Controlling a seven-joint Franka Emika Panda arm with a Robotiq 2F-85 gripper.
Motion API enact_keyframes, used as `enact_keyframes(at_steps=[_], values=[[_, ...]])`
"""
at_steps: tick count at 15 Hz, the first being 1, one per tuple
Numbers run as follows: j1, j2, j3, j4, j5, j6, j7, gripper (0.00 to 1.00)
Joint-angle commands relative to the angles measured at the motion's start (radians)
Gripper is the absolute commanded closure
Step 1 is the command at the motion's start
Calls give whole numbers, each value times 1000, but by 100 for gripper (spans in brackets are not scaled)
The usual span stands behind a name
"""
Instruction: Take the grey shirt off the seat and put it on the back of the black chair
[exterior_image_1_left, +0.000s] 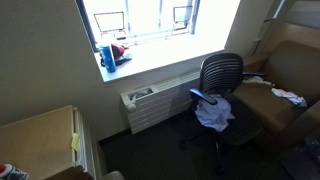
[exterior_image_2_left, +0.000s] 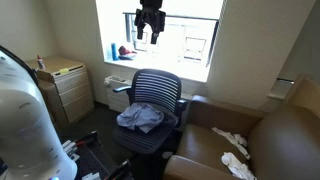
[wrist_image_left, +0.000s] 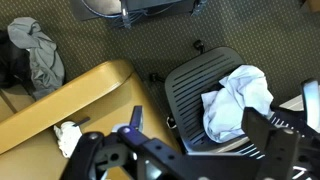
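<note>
Tool (exterior_image_2_left: 149, 30) hangs high above the black chair (exterior_image_2_left: 157, 88), jaws wide, holding nothing; grey shirt (exterior_image_2_left: 140, 118) lies crumpled on the seat, well below the tool, toward the backrest; no clear long axis.

Your claw (exterior_image_2_left: 150, 30) hangs high up in an exterior view, with the wrist above it and the fingers (exterior_image_2_left: 141, 36) pointing straight down. The jaws stand apart with nothing between them. In the wrist view the claw (wrist_image_left: 175, 148) comes in from the bottom edge, looking steeply down, with both dark fingers (wrist_image_left: 262, 130) spread wide to either side and gripping nothing.
</note>
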Motion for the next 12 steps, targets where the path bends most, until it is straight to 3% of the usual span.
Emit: enact_keyframes(at_steps=[1,5,7,12], values=[[-9,1,7,2,3,-2,-3,0],[-9,1,7,2,3,-2,-3,0],[15,15,23,-107,38,-24,-8,0],[148,30,161,-263,115,3,-28,0]])
